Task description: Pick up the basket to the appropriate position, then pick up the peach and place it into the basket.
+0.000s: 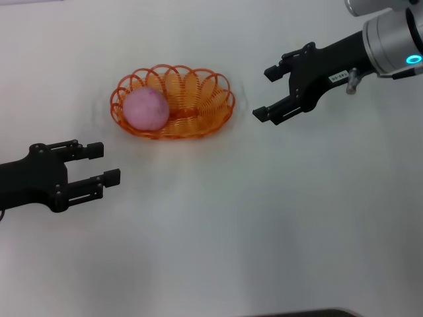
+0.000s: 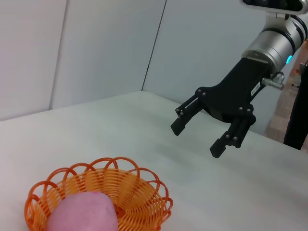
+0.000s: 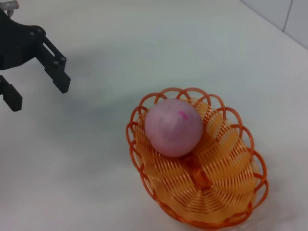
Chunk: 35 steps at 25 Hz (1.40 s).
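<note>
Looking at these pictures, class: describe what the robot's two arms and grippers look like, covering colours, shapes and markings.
Both grippers are matt black, each with two blocky, squared-off fingers on hinged links. The left gripper continues into a black arm. The right gripper carries a small white label with print too small to read, and joins a silver-grey cylindrical wrist with a glowing blue ring light. No loose cables show.

So the peach [image 3: 173,127] is sitting inside the basket [image 3: 216,183], tucked toward one end rather than dead center, with a small darker pink mark on it. The basket rests on a white table [image 3: 144,43]. Off to the side, well apart, the left gripper [image 3: 36,86] has its fingers spread, holding nothing.
</note>
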Each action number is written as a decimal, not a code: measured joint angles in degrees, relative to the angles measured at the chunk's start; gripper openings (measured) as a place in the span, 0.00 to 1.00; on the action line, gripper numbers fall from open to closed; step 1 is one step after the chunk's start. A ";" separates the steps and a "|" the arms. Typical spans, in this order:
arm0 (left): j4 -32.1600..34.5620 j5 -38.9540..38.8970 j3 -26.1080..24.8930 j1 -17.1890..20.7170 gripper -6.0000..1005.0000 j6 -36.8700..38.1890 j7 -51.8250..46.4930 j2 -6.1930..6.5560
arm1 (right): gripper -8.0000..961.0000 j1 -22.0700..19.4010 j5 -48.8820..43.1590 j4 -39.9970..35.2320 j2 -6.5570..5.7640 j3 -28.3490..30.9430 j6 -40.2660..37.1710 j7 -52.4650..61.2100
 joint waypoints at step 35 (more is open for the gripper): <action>0.00 -0.32 -0.38 1.03 0.63 -0.51 0.18 -0.09 | 0.94 -8.46 13.61 22.48 0.68 21.26 -4.12 -29.74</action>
